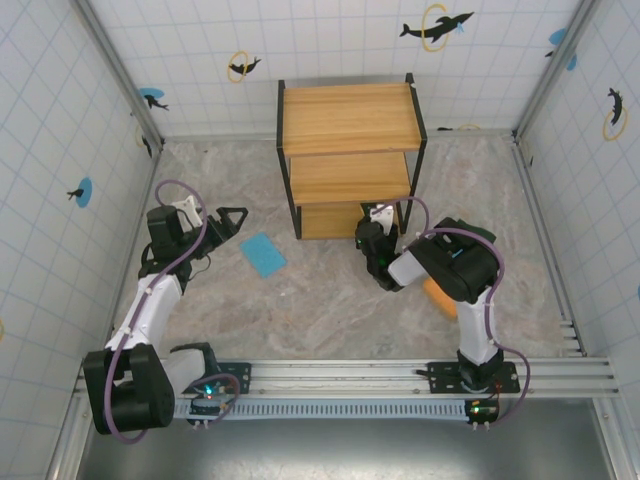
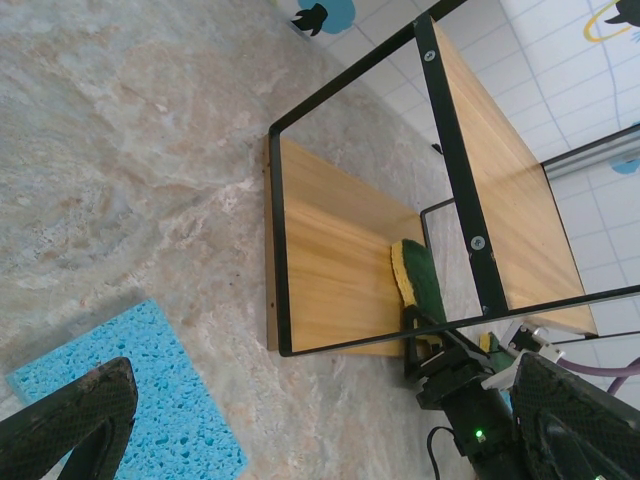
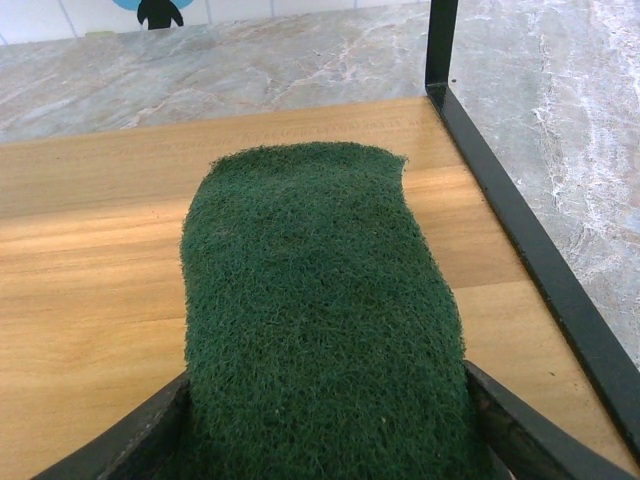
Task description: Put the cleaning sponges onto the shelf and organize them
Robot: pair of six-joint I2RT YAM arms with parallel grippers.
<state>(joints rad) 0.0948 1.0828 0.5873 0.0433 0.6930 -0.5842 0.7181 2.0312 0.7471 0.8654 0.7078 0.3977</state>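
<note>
Where the sponge in hand sits: the dark green scouring sponge with yellow backing lies green face up over the right end of the lowest board of the three-tier wooden shelf with a thin black metal frame, close to a black corner post.
Right gripper: fairly wide, one finger against each long side of the dark green scouring sponge, so it holds the pad across its width; how firmly cannot be told.
Left gripper: spread fully and empty, poised above the marbled grey surface just beside the thin light blue rectangular sponge.
Blue sponge position: flat on the surface, in front of the shelf and to its left.
Orange sponge: on the surface, partly hidden under the right arm.
Green pad handling: probably very light. It is soft foam under a coarse, grippy fibre face, and neither fragile nor slippery. It gives under a squeeze and springs back, so it may shift when let go.
Best hold, green: across the width at mid-length, with a light pinch.
Blue pad handling: thin, porous and likely floppy, and lying flat it offers little edge.
Best hold, blue: opposite long edges, fingertips down against the surface; a hard squeeze would likely buckle it.
</note>
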